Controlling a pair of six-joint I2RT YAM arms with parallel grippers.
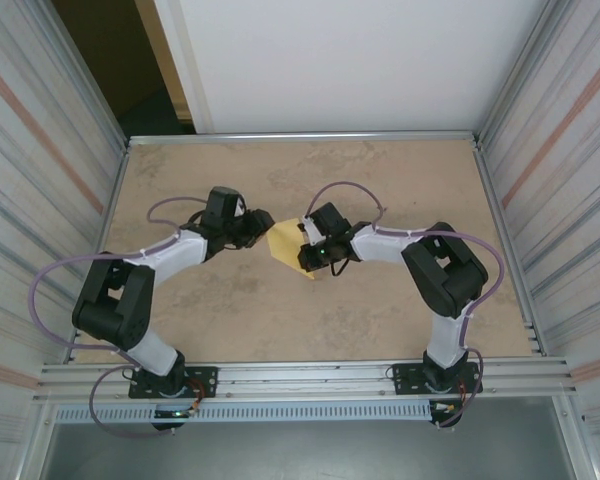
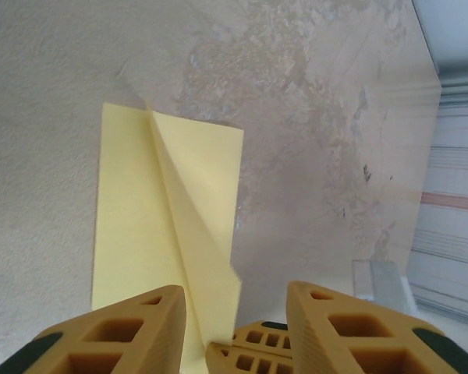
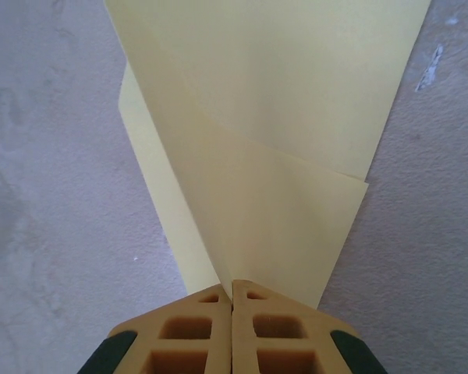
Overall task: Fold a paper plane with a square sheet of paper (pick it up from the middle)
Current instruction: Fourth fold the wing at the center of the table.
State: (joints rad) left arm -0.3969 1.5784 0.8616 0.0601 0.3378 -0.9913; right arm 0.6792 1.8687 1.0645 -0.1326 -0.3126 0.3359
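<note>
**Paper [image 1: 283,243] pinched mid-desk [image 1: 230,310]**

The desk is tan and blotchy. The yellow paper sits in its middle, between the two hands, with one flap bent up. The right hand [image 3: 232,285] is clamped on that flap. The left hand [image 2: 234,304] has its fingers apart, with the paper's end beyond them.

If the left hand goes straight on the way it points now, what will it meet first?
Probably the folded yellow paper: its raised flap lies beyond the fingers of the open left hand. Beyond the paper lies the table. How far ahead the flap is stays unclear.
</note>
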